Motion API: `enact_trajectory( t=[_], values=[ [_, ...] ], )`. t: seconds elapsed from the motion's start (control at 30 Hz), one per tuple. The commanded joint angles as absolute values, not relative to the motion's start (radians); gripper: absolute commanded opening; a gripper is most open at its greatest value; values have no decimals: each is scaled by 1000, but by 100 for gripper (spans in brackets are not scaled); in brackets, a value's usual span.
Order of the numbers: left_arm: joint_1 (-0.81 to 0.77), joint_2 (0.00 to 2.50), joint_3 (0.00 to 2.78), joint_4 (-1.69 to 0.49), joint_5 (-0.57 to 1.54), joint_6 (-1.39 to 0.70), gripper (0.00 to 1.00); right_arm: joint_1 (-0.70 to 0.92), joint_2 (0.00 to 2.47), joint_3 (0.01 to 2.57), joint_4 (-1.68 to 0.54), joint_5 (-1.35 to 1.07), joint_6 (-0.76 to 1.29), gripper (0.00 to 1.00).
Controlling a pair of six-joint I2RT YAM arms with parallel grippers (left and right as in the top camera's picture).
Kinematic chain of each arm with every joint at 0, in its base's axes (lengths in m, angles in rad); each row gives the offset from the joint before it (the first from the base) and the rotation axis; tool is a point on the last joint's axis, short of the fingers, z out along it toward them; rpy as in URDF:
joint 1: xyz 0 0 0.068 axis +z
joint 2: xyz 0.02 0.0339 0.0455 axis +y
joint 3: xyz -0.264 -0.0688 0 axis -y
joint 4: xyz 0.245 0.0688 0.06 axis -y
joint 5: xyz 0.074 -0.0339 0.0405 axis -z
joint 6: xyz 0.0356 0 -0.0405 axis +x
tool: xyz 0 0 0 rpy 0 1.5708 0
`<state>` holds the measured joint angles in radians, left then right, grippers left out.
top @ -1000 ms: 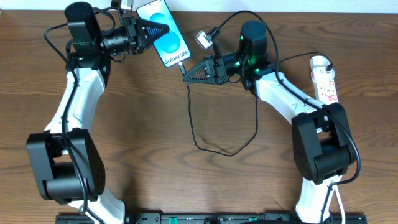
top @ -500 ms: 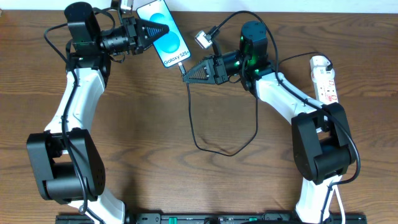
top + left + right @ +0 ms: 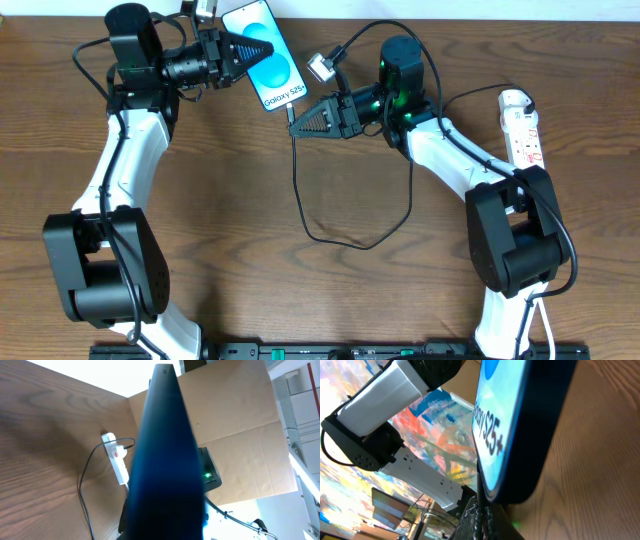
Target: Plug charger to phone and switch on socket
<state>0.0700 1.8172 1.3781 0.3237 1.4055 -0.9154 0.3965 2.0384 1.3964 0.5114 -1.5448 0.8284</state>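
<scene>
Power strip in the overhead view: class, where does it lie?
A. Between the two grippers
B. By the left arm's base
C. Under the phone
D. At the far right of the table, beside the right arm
D: the white power strip lies at the far right, next to the right arm, well away from the phone.

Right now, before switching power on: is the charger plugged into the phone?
Cannot tell: charger plug meets the phone's bottom edge; seating hidden.
</scene>
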Motion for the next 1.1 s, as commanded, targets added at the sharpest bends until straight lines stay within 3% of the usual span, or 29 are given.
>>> enact_trajectory(
  t=[0.0,1.07],
  values=[
    [61,1797,1376,331,1459,-895,8,385,2048,1404,510,-1517,811,1],
    [62,1797,1375,331,1486,-857,8,368,2048,1404,478,-1560,814,1]
  ],
)
